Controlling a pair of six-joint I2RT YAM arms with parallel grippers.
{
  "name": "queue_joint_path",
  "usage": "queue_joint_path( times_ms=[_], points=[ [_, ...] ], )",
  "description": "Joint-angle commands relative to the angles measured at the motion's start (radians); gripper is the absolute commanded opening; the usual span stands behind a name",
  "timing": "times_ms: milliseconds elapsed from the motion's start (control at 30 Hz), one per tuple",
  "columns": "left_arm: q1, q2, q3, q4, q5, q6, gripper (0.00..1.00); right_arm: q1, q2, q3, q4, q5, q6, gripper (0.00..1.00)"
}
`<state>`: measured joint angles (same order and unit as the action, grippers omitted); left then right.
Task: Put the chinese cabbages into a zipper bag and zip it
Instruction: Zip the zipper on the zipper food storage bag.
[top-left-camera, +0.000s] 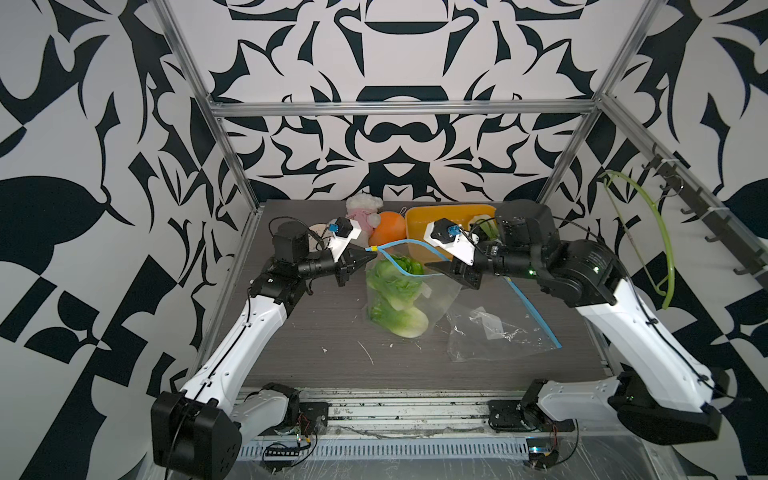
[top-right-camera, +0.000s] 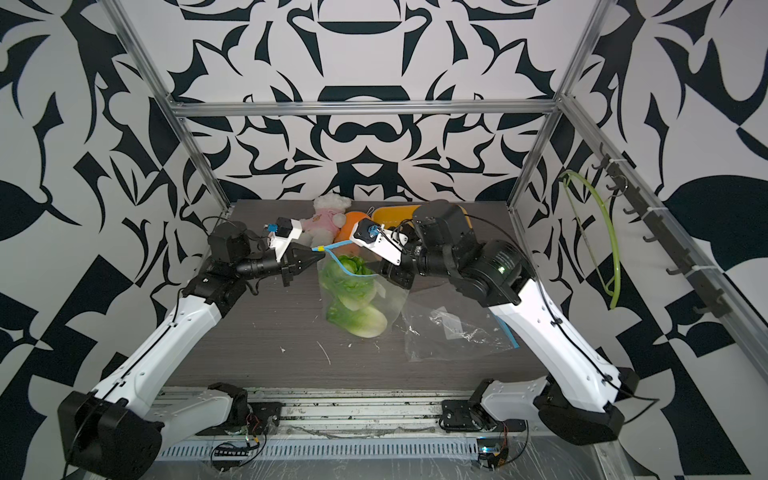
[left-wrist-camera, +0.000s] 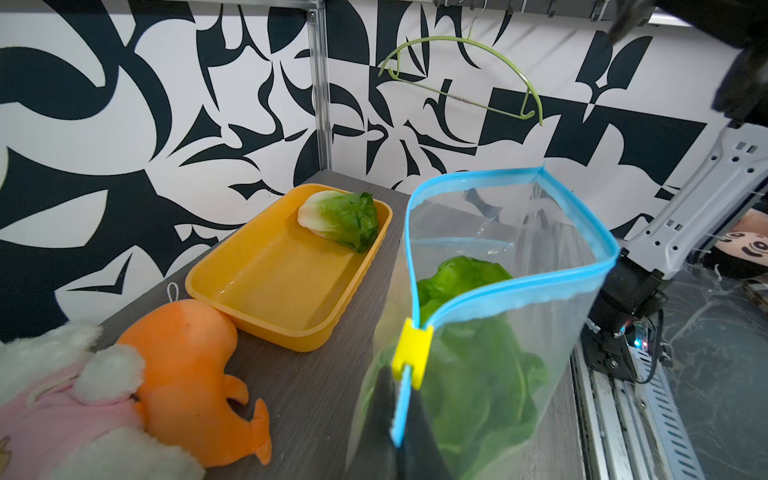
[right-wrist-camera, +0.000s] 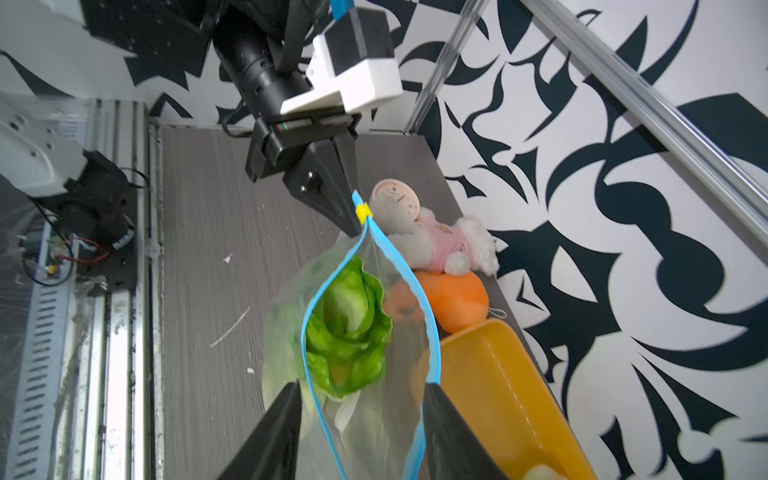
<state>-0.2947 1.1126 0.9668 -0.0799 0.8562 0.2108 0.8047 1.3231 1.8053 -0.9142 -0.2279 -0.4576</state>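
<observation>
Cabbage heads (top-left-camera: 394, 286) fill a gaping zipper bag (top-left-camera: 440, 297); one lies in the yellow tray (left-wrist-camera: 270, 270)

From my remote station I see the left gripper (top-left-camera: 362, 258) pinched tight on the end of the bag's blue zip strip (left-wrist-camera: 511, 286). It grips right beside the yellow slider (left-wrist-camera: 412, 353), which sits at that end of the track. The bag hangs from that grip with its mouth wide. Two heads are stacked inside, the upper one's green leaves toward the mouth and the lower one (top-left-camera: 406, 323) down at the dark wood-grain table (top-left-camera: 299, 340).

The right gripper (right-wrist-camera: 361, 384) is at the opposite side of the mouth with its jaws standing apart. In the right wrist view both blue rims run between the fingers (right-wrist-camera: 440, 419), the farther rim close against one of them, and nothing is clamped.

The third cabbage head (left-wrist-camera: 340, 216) lies in a far corner of the tray, well apart from the bag. In both top views the right arm hides most of it.

An orange plush toy (top-left-camera: 386, 230) lies just beside the tray, touching a white plush in pink (top-left-camera: 365, 210). A second clear bag (top-left-camera: 490, 332) lies flat on the table near the right arm. A green hanger (top-left-camera: 660, 232) hangs from the hook rail on the right wall.
</observation>
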Motion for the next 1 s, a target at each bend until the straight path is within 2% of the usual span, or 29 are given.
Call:
queue_joint_path(
  times_ms=[0,133,367,700,967],
  points=[
    [0.0,-0.044,0.048,-0.131,0.009,0.069,0.0,0.0,0.098,0.094,-0.003,-0.128,0.066,0.49],
    [-0.003,-0.063,0.105,-0.265,0.007,0.115,0.0,0.0,0.215,0.196,-0.031,-0.189,0.05,0.49],
    [-0.017,-0.065,0.142,-0.31,-0.004,0.11,0.0,0.0,0.37,0.354,-0.11,-0.287,-0.019,0.48],
    [-0.034,-0.055,0.174,-0.35,-0.027,0.119,0.0,0.002,0.447,0.418,-0.117,-0.347,-0.046,0.43],
    [-0.034,-0.056,0.188,-0.363,-0.028,0.118,0.0,0.005,0.481,0.455,-0.153,-0.387,-0.069,0.27]
  ],
)
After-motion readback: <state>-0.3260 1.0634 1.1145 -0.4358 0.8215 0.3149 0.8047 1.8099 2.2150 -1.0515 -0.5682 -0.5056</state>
